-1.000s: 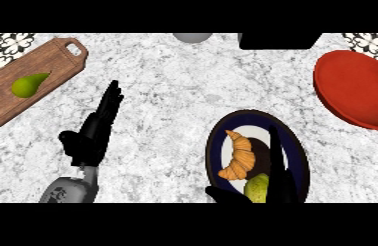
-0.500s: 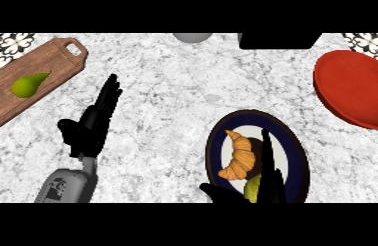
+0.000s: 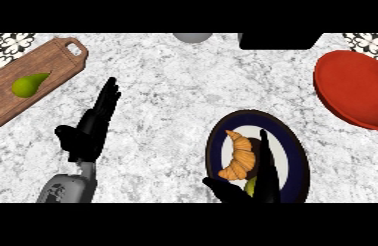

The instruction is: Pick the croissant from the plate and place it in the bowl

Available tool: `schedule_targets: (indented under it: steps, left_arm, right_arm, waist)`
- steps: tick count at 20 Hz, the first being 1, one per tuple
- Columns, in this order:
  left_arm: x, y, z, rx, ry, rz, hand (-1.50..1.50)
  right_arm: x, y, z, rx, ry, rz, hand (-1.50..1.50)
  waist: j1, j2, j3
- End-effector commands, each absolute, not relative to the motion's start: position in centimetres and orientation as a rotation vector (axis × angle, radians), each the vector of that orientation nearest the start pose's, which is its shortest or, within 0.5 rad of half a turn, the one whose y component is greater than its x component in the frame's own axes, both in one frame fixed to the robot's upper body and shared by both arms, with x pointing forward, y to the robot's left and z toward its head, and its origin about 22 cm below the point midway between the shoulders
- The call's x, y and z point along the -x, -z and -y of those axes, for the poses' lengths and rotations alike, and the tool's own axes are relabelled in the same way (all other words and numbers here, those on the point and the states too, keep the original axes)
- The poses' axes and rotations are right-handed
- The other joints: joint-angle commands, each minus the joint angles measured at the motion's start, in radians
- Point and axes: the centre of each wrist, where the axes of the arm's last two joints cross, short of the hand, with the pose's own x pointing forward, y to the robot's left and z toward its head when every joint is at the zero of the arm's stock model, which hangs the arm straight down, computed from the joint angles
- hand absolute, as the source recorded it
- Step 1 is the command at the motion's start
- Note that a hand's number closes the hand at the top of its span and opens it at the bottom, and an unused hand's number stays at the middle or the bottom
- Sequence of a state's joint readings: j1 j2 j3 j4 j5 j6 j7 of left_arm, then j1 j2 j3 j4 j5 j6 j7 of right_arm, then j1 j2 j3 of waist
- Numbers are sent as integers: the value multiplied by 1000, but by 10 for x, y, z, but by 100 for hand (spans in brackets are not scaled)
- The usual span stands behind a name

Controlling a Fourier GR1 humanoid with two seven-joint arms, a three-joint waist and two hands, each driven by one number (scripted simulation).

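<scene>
Marble counter (image 3: 184, 90) is filling the whole view, pale grey with darker veining. Wooden cutting board (image 3: 44, 72) is lying at an angle at the far left, handle hole toward the far side, running off the left edge. Red bowl (image 3: 351, 87) is sitting at the right edge, partly cut off, well apart from everything else. Dark blue plate (image 3: 291, 150) with a white ring around a dark brown centre is sitting near the bottom, right of middle. Left hand (image 3: 92, 127) is resting over bare counter at the left, fingers straight and together, pointing toward the far side, thumb out to the left, holding nothing; grey forearm (image 3: 68, 187) is coming in below it. Right hand (image 3: 258, 182) is coming in from the lower edge over the plate, fingers straight and stretched toward the far side, thumb spread to the left, open and not curled around anything. Croissant (image 3: 240, 157) is lying on the plate's left half, just beside the right hand's fingers (image 3: 264, 155) on their left; whether they are touching it, cannot tell. Green pear (image 3: 28, 85) is lying on the cutting board. A second greenish item (image 3: 251, 186) is showing on the plate, mostly hidden by the right hand. Black object (image 3: 280, 40) and a grey round object (image 3: 193, 37) are sitting at the far edge, both cut off.
</scene>
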State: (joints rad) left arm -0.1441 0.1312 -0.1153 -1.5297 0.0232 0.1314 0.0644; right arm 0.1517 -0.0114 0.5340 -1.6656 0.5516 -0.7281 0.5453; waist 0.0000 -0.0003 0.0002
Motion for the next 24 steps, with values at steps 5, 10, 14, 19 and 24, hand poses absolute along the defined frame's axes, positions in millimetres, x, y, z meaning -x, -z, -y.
schedule_targets:
  steps: [5, 10, 14, 19, 24]
  left_arm:
    - [-269, -30, -220, -69, 113, 1595, 0]
    - [-276, -39, -198, -64, 121, 1596, 0]
    - [-265, -16, -224, -58, 108, 1603, 0]
    - [-266, -33, -221, -68, 106, 1589, 0]
    - [-281, -28, -231, -81, 111, 1604, 0]
  right_arm:
    - [-197, 33, 126, 648, -75, 1128, -150]
    - [-194, 31, 117, 593, -101, 1142, -150]
    - [-204, 42, 121, 592, -282, 1180, 150]
    - [-214, 54, 115, 606, -368, 1209, 150]
    - [-206, 30, 134, 392, -505, 1320, 150]
  waist:
    - [2, 0, 0]
    - [0, 0, 0]
    - [8, 1, 0]
    - [8, 0, 0]
    - [-3, 2, 1]
